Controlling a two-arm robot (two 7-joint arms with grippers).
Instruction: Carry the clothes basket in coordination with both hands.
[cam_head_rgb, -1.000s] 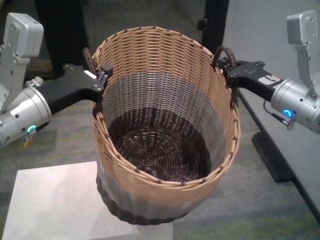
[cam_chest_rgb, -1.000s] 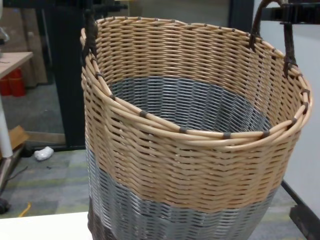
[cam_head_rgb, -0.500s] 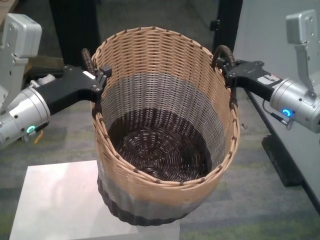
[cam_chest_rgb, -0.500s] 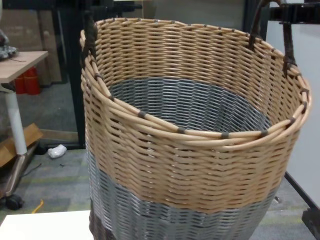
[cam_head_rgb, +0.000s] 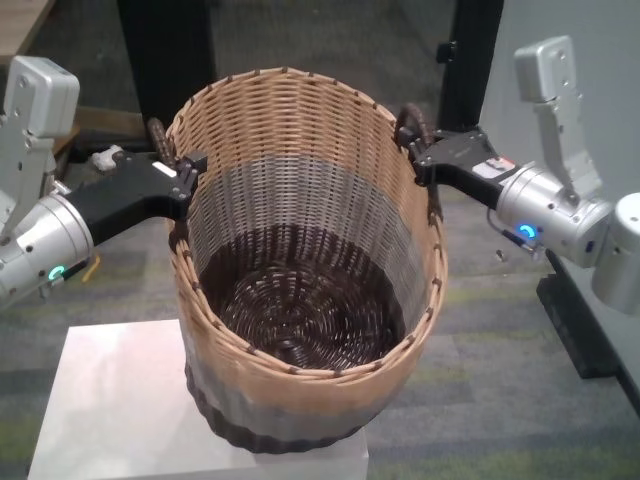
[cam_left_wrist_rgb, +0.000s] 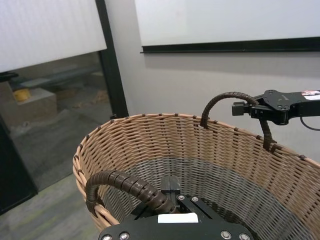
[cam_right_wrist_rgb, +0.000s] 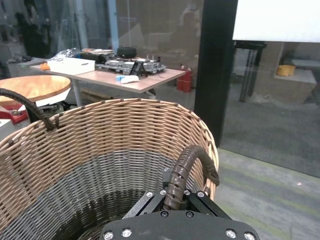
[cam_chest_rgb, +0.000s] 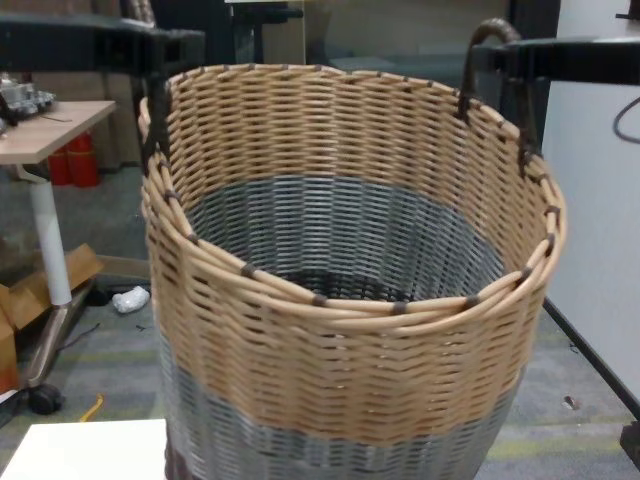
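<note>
The clothes basket (cam_head_rgb: 290, 150) is a tall round wicker one with a tan upper band, a grey band below and a dark base. It hangs upright between both hands over a white pedestal (cam_head_rgb: 110, 400). My left gripper (cam_head_rgb: 185, 172) is shut on the dark left handle (cam_head_rgb: 158, 135), which also shows in the left wrist view (cam_left_wrist_rgb: 125, 185). The right gripper (cam_head_rgb: 420, 160) is shut on the right handle (cam_head_rgb: 412, 118), seen close up in the right wrist view (cam_right_wrist_rgb: 182, 170). The chest view shows the basket (cam_chest_rgb: 340, 260) empty. Whether its base touches the pedestal is hidden.
A grey wall panel with a black floor foot (cam_head_rgb: 580, 320) stands to the right. A black pillar (cam_head_rgb: 165, 50) rises behind the basket. A wooden desk on a wheeled leg (cam_chest_rgb: 40, 120) stands to the left. Carpeted floor surrounds the pedestal.
The basket and both grippers have shifted left in the head view and sit lower in the chest view. The room behind has slid right. Both grips on the handles are unchanged.
</note>
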